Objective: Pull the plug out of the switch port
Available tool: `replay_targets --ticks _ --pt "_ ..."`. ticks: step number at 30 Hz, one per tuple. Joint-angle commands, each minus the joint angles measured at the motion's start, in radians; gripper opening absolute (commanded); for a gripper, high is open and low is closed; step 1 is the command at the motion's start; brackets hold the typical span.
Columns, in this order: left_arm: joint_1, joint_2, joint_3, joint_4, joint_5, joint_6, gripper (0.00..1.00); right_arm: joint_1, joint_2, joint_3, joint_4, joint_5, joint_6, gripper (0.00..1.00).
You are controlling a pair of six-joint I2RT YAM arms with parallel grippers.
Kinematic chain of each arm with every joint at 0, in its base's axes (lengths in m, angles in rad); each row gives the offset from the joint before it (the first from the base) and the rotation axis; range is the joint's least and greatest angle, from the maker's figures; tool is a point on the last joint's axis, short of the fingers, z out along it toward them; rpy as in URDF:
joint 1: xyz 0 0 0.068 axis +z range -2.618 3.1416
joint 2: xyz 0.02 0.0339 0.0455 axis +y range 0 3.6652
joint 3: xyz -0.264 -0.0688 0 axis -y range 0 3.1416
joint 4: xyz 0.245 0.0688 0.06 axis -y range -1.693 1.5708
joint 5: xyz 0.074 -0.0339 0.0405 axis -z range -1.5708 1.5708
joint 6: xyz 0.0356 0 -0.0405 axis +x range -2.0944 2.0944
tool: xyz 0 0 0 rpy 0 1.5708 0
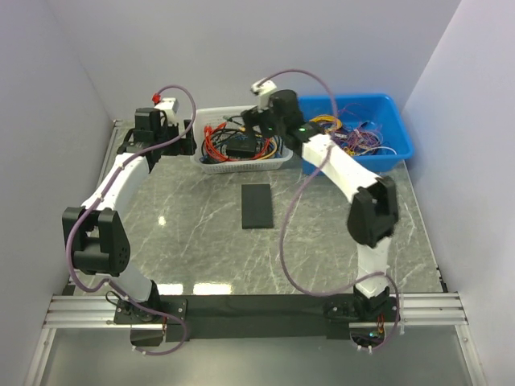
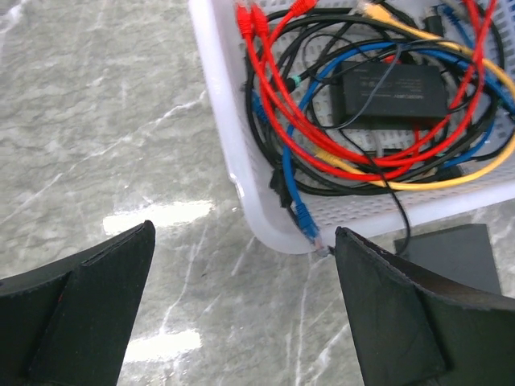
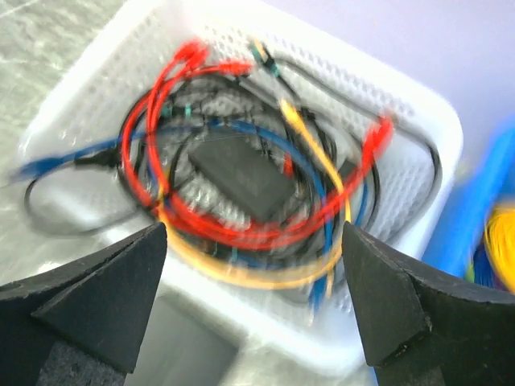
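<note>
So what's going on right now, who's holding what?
Neither arm holds anything. The right gripper hangs open over the white basket of tangled cables. The left gripper is open above the table by the basket's corner. The switch lies flat before the basket, with no plug visible from above.

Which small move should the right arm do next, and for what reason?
Probably raise the right gripper straight up, clear of the white basket. Its jaws stand open and empty above the cables, and the switch lies apart on the table, with no cable seen in it from above.
</note>
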Motion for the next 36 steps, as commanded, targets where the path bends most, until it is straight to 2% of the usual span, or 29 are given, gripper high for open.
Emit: replay_targets --ticks 1,2,3,7,9,15,18,22,25,29,31,33,36 --pt "-0.001 -0.033 0.052 -0.026 -0.069 0.037 0.99 -0.068 -0.219 -0.212 0.019 0.014 0.210 0.95" --pt "0.001 -0.036 0.056 -0.040 -0.096 0.046 0.99 -0.082 -0.335 -0.285 0.048 0.029 0.256 0.95" --pt "0.004 -0.039 0.059 -0.057 -0.142 0.049 0.99 -0.120 -0.396 -0.439 0.077 0.052 0.331 0.96" --pt "0.039 -0.080 0.020 -0.127 -0.150 0.065 0.99 -0.194 -0.724 -0.770 0.174 0.144 0.436 0.96" --pt "0.053 -0.113 -0.023 -0.121 -0.136 0.072 0.99 -0.226 -0.819 -0.925 0.185 0.162 0.482 0.97" --pt "0.110 -0.232 -0.189 -0.118 -0.126 0.100 0.99 -0.343 -1.154 -1.266 0.194 0.247 0.598 0.98" --pt "0.156 -0.304 -0.279 -0.117 -0.054 0.160 0.99 -0.377 -1.316 -1.394 0.185 0.282 0.641 0.98" --pt "0.205 -0.395 -0.414 -0.066 -0.020 0.201 0.99 -0.394 -1.481 -1.504 0.156 0.319 0.675 1.00" --pt "0.211 -0.449 -0.535 -0.016 -0.041 0.240 0.99 -0.394 -1.576 -1.551 0.136 0.291 0.680 1.00" --pt "0.214 -0.483 -0.600 0.018 -0.066 0.218 0.99 -0.394 -1.631 -1.554 0.096 0.288 0.681 1.00" --pt "0.213 -0.484 -0.617 0.021 -0.060 0.215 0.99 -0.394 -1.656 -1.559 0.077 0.337 0.713 1.00" --pt "0.214 -0.478 -0.622 0.023 -0.063 0.212 0.99 -0.392 -1.665 -1.573 0.059 0.418 0.810 1.00" --pt "0.213 -0.463 -0.619 0.023 -0.049 0.212 0.99 -0.394 -1.667 -1.599 0.074 0.416 0.901 1.00"
